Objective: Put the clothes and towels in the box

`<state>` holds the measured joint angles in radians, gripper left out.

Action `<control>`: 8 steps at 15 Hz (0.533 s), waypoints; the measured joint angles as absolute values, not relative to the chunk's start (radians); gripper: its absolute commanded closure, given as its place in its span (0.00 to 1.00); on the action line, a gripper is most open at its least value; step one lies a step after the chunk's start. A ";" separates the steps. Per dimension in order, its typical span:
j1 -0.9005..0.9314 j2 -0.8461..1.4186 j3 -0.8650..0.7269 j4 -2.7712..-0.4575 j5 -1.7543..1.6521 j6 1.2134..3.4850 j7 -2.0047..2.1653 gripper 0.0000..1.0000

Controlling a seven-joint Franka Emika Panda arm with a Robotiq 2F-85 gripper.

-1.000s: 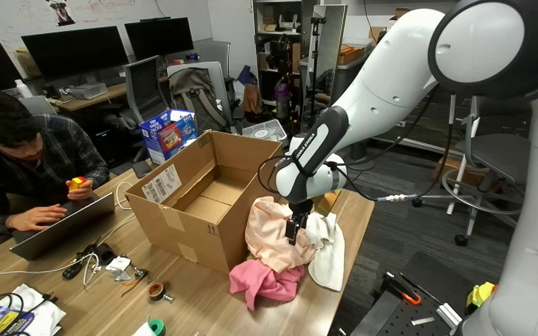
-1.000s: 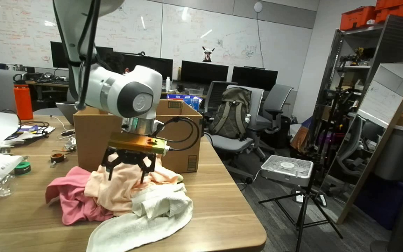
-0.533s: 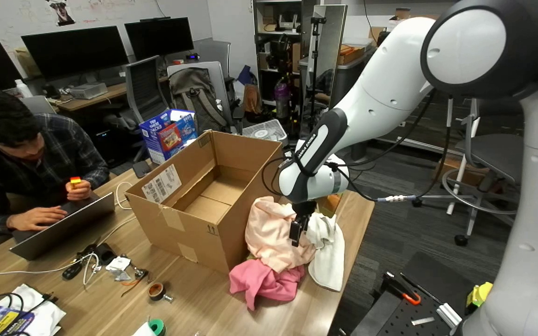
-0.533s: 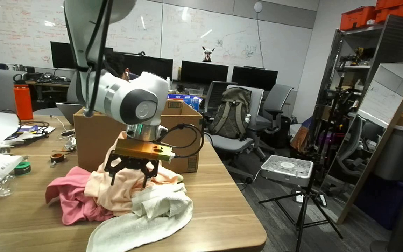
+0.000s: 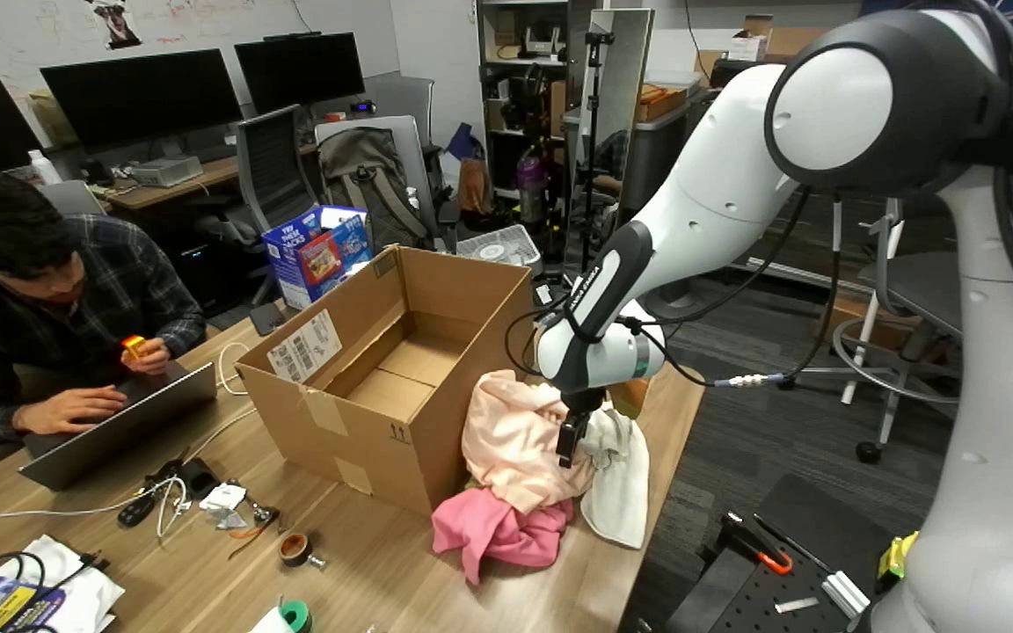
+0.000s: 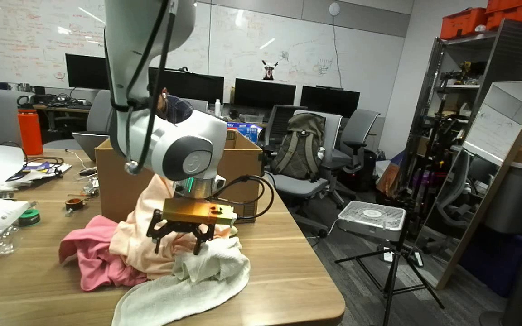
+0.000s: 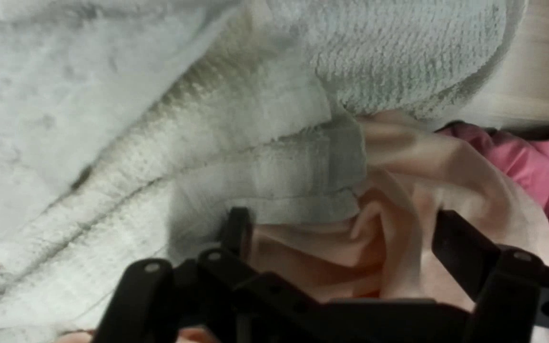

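Above a pile of cloths (image 6: 152,267) at one end of the table (image 6: 288,280), the end effector (image 6: 177,250) points down, its two fingers spread wide with nothing gripped between them. In the wrist view, one finger hangs over the edge of a white towel (image 7: 236,119), the other over a peach cloth (image 7: 398,214); whether either touches fabric cannot be told. Straddling that border probably lets it pinch up a loose fold. The towel's bunched end lies partly on the peach cloth, so lifting one may drag the other. A pink cloth (image 5: 502,532) lies partly under the peach one. Just beside the pile, a large cardboard box (image 5: 379,457) stands with its top open, likely set so near to make the carry over its wall short; no cloth shows on the part of its floor in view. On the box's far side, a man (image 5: 106,303) sits at a laptop (image 5: 137,431).
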<state>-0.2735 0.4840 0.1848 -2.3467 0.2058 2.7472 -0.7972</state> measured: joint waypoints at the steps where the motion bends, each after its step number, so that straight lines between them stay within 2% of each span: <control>1: -0.280 0.493 0.185 -2.347 0.205 2.757 -0.805 0.00; 5: -0.292 0.518 0.181 -2.347 0.194 2.789 -0.809 0.00; 6: -0.292 0.521 0.179 -2.347 0.188 2.795 -0.806 0.25; 7: -0.292 0.522 0.176 -2.347 0.180 2.798 -0.802 0.25; 8: -0.291 0.522 0.173 -2.347 0.171 2.801 -0.793 0.34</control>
<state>-0.2913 0.5224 0.1730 -2.3465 0.1709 2.8006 -0.7935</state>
